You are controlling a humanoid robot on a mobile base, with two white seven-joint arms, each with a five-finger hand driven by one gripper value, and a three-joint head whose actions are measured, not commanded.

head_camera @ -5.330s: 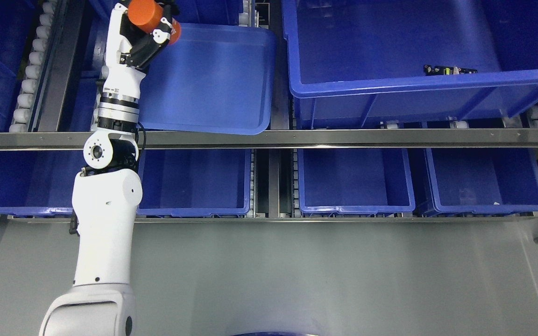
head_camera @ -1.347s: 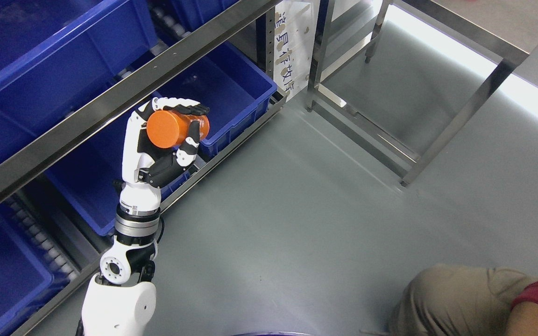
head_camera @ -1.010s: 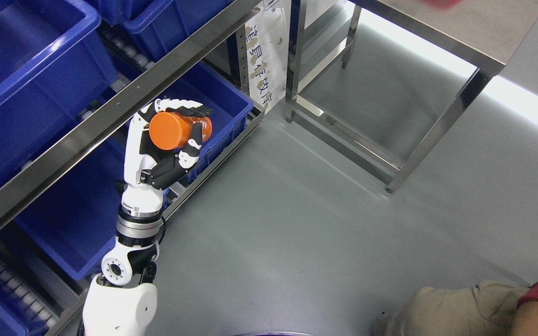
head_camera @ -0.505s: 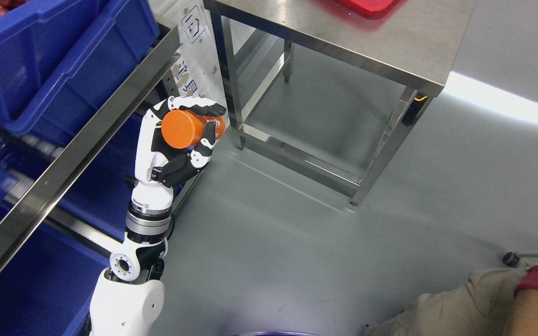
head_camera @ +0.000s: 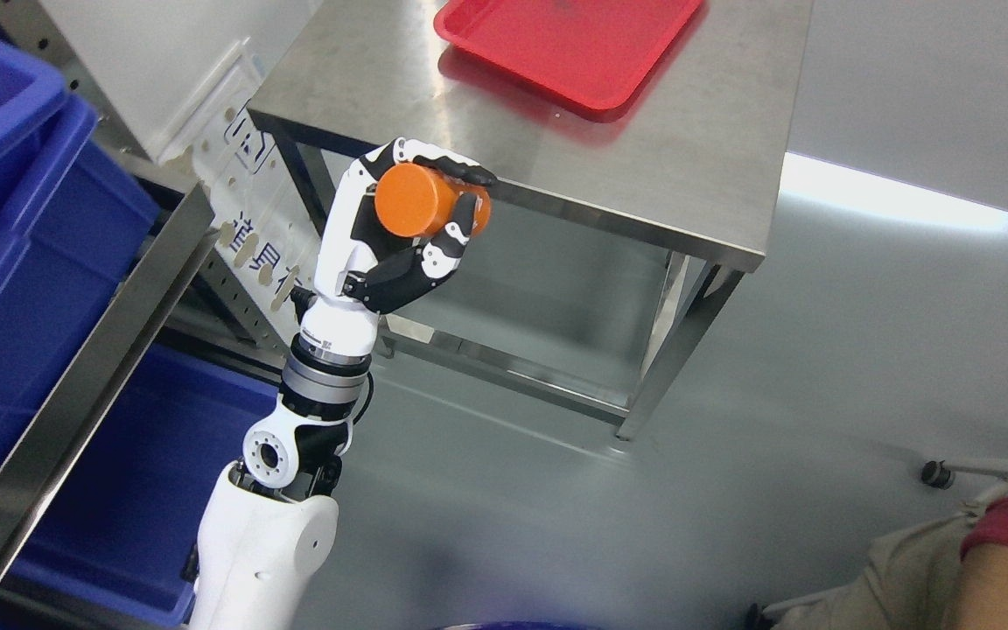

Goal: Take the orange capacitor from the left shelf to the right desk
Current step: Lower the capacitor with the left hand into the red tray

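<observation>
Blue bins (head_camera: 5, 289) sit on the shelf at left. The left robot hand (head_camera: 399, 232) curls its fingers around the orange capacitor (head_camera: 421, 201), raised in front of the table's (head_camera: 679, 157) near edge; a red tray (head_camera: 570, 44) lies at its far edge.

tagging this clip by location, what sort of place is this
Most likely a factory or warehouse parts-picking area. Blue plastic storage bins sit on a metal shelf rack at the left, a stainless steel work table carries a red tray, and the left robot hand holds an orange capacitor.
</observation>
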